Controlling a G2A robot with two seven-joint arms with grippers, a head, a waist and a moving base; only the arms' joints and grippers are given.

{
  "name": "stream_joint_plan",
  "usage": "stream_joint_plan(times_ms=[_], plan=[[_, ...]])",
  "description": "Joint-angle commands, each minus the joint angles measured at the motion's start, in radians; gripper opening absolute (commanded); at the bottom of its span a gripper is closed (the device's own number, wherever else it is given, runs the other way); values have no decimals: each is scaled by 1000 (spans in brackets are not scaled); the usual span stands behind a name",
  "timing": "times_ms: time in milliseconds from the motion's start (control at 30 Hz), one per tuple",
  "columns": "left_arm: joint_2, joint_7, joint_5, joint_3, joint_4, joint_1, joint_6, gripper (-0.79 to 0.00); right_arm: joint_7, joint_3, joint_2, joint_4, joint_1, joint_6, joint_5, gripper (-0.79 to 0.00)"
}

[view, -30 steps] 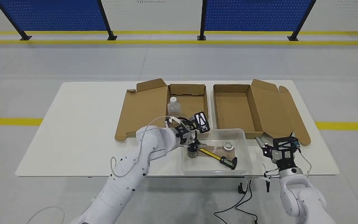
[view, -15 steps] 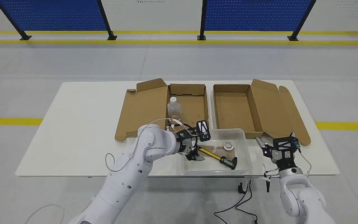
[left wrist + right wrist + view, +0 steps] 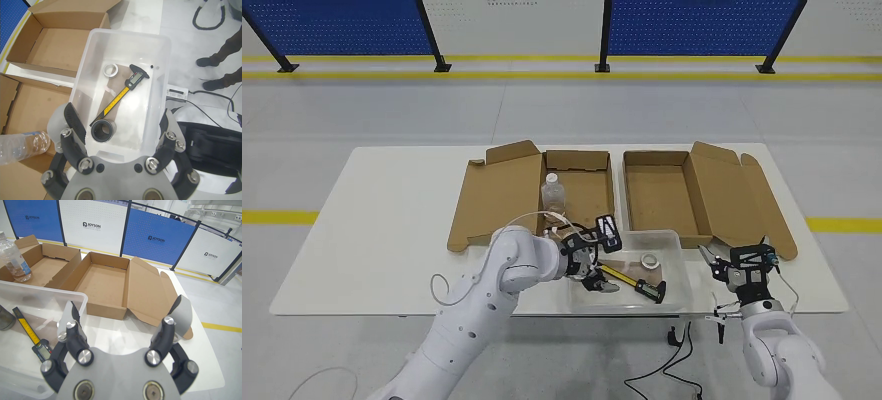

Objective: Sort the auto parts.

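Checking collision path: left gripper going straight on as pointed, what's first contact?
Likely the caliper on the floor of the clear bin, ahead of the open left gripper; depth unclear.

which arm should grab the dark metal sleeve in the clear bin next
Left. The left gripper hangs, jaws open, over the dark metal sleeve in the clear bin; the right gripper sits outside the bin, beside its other end.

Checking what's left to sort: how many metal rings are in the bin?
2: a silver ring beside the caliper's head, a dark ring at its tip.
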Motion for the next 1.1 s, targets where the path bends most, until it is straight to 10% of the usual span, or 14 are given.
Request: stream_joint_plan(times_ms=[0,200,667,1067], plan=[[-4,-29,-68,8,21,-30,31,0,0,0,0,0,0,0,0,0],[-12,-142,-143,40,102,-127,97,-385,0,0,0,0,0,0,0,0],[-3,-180,-138,73,196,-149,157,-299,0,0,0,0,0,0,0,0],[-1,-206,-155,94,270,-196,189,-379,0,0,0,0,0,0,0,0]])
